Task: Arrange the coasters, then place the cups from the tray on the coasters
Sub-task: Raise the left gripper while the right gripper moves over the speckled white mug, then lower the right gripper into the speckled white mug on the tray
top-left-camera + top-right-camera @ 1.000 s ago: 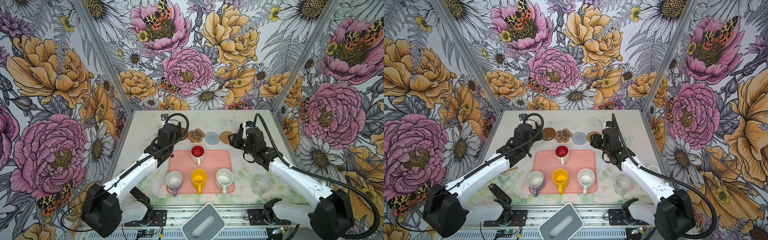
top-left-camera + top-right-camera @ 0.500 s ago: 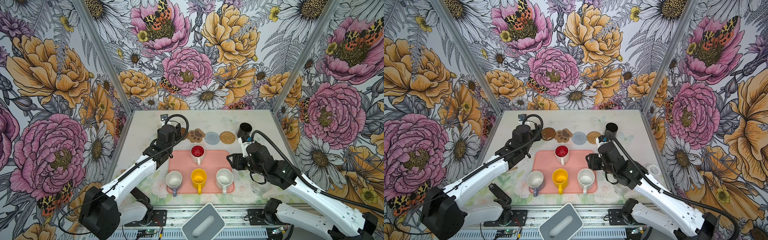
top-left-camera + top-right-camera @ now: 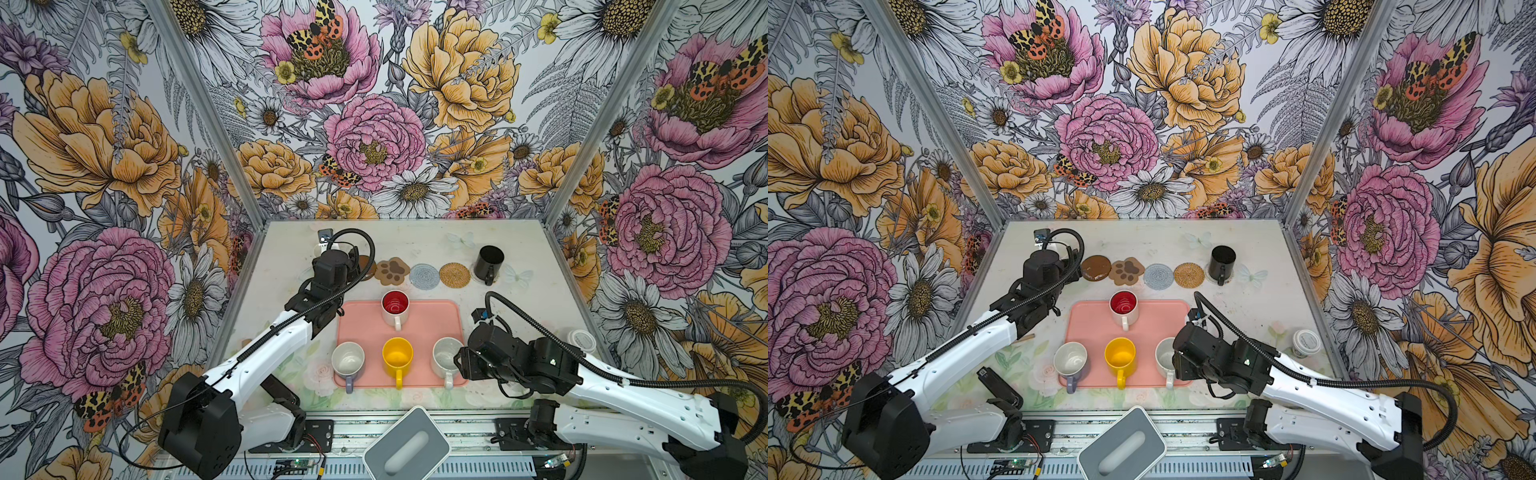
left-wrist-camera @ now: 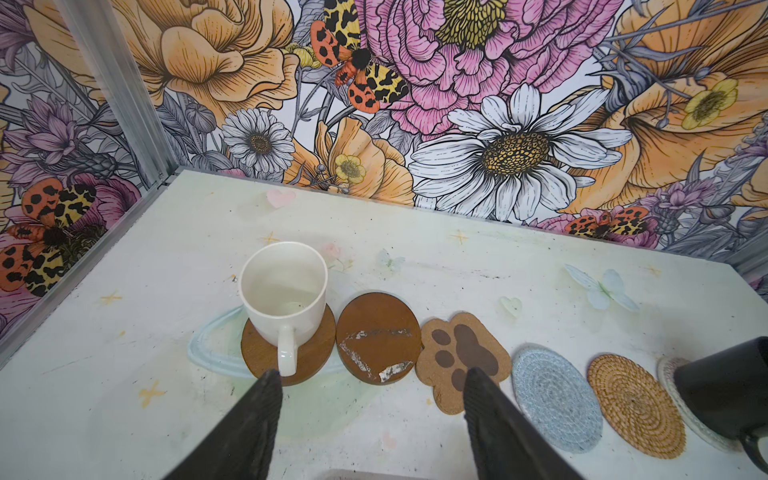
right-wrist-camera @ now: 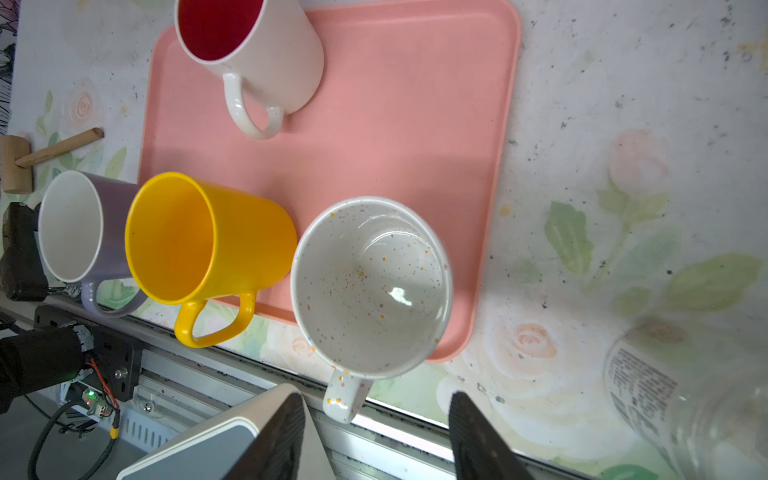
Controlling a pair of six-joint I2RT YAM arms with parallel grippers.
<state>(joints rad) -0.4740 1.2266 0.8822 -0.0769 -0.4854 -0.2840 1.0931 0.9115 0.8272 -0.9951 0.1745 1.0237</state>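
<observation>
Where the left arm is covering the row's left end in both top views: white cup point(image 4: 284, 286) is standing on a brown disc point(image 4: 257, 353), showing only from the left wrist.
Left gripper point(image 4: 372, 374): fingers are standing wide apart, gripping nothing, just short of that cup's handle.
Coaster row: second disc point(image 4: 376, 336), paw point(image 4: 461, 357), grey-blue mat point(image 4: 555, 399) and tan mat point(image 4: 636, 403) are lying bare; pale mat point(image 4: 669, 374) is peeking from under the black cup point(image 4: 723, 386), which the frame edge is cropping.
Tray point(image 3: 436, 316): is carrying the red-lined cup point(image 3: 395, 307), lavender cup point(image 3: 348, 361), yellow cup point(image 3: 397, 356) and speckled cup point(image 3: 444, 357), the right arm partly covering the last.
Right gripper point(image 5: 374, 395): fingers are standing apart, empty, by the speckled handle; height hard to judge.
Jar point(image 5: 685, 395): blurred, cut off.
</observation>
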